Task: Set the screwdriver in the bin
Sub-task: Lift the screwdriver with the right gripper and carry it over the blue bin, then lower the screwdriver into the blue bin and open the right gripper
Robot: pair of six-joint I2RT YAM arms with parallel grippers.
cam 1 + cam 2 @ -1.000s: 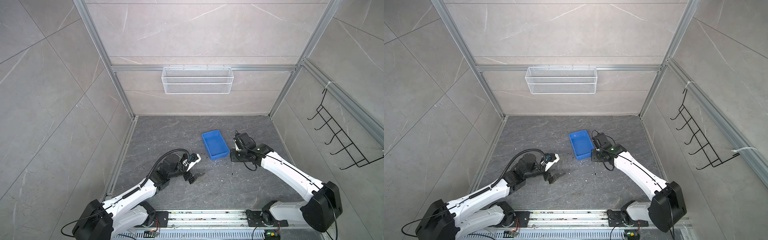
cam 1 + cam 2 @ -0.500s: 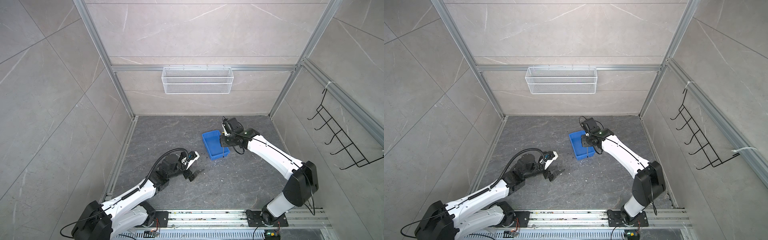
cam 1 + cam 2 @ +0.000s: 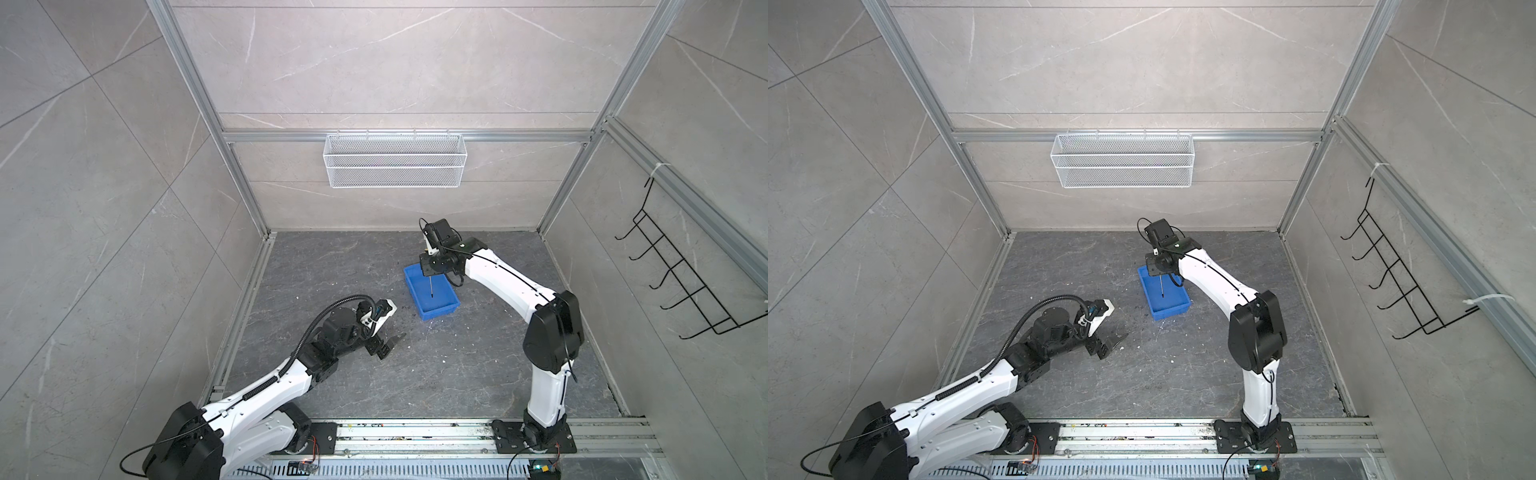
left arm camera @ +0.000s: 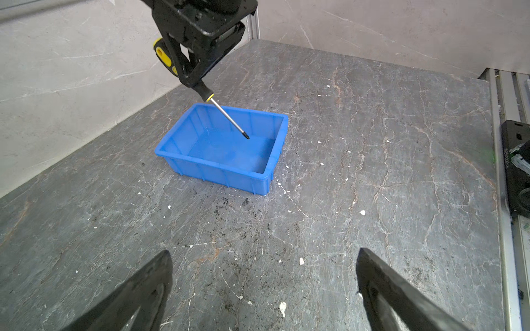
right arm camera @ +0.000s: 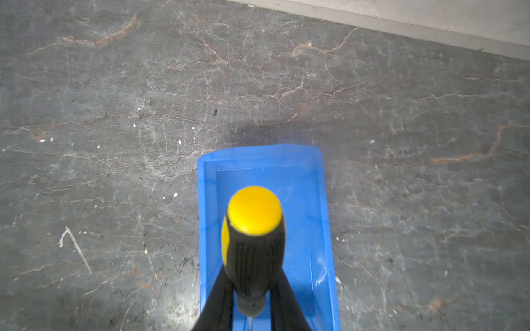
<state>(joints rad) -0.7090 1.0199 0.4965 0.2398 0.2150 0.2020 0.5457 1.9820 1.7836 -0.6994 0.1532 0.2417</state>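
The right gripper (image 4: 191,76) is pinching the screwdriver (image 4: 228,121) by its black and yellow handle, with the two dark fingers (image 5: 219,298) pressed against the sides of the grip. The tool is tilted, its yellow cap up and its thin silver shaft pointing down into the blue bin (image 4: 218,172). The dark tip is over the inside of the bin, near the middle, and I cannot tell if it touches the bottom. In both top views the bin (image 3: 440,306) stands on the grey stone tabletop (image 3: 478,365), a little toward the back wall. The left gripper (image 3: 390,344) is low over the tabletop, well apart from the bin, its fingers (image 4: 149,286) spread wide with nothing between them. A white wire mesh basket (image 3: 395,166) hangs on the back wall
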